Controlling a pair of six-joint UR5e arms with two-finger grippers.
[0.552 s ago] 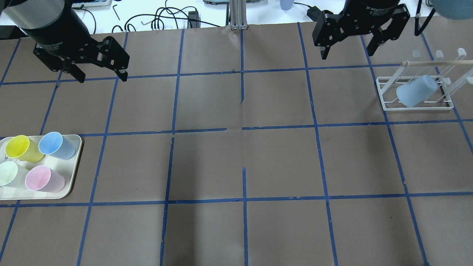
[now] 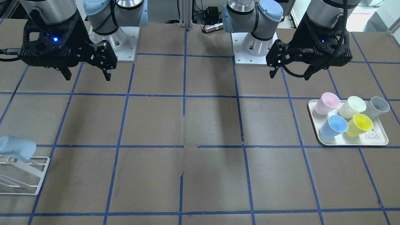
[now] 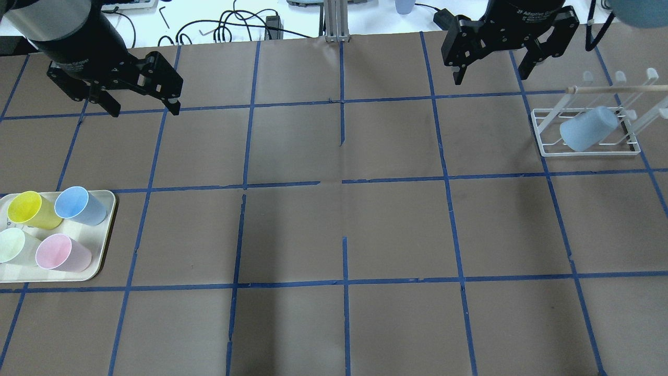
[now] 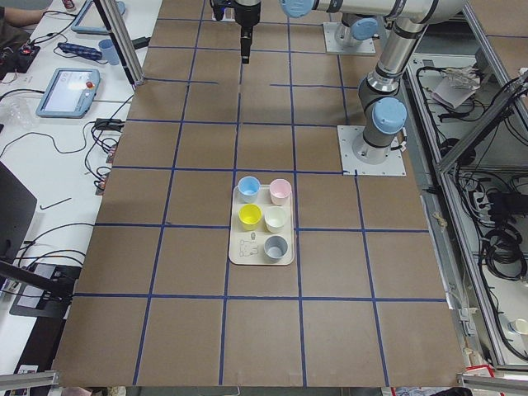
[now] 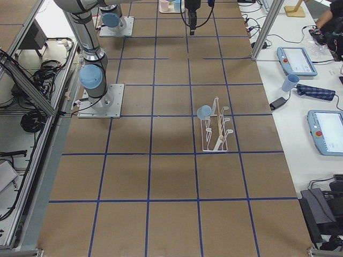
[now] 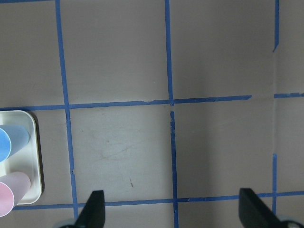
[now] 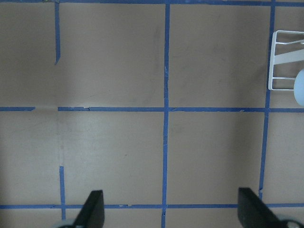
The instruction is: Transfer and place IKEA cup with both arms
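The pale icy-blue IKEA cup [image 3: 588, 128] lies tilted on a peg of the white wire rack [image 3: 545, 152] at the right of the table. It also shows in the front view [image 2: 17, 148], the right side view [image 5: 203, 112] and, at the edge, the right wrist view [image 7: 300, 88]. My right gripper [image 3: 490, 78] hangs open and empty above the table, left of and beyond the rack. My left gripper [image 3: 143, 110] hangs open and empty at the far left, well beyond the tray. The wrist views show both grippers' fingers spread wide over bare table.
A cream tray [image 3: 110, 209] at the left edge holds a yellow cup [image 3: 26, 208], a periwinkle-blue cup [image 3: 75, 203], a pale green cup [image 3: 13, 245], a pink cup [image 3: 57, 251] and a grey cup [image 2: 379, 106]. Brown paper with blue tape lines covers the table.
My right gripper has not moved. The left gripper, the cup and the rack have not moved.
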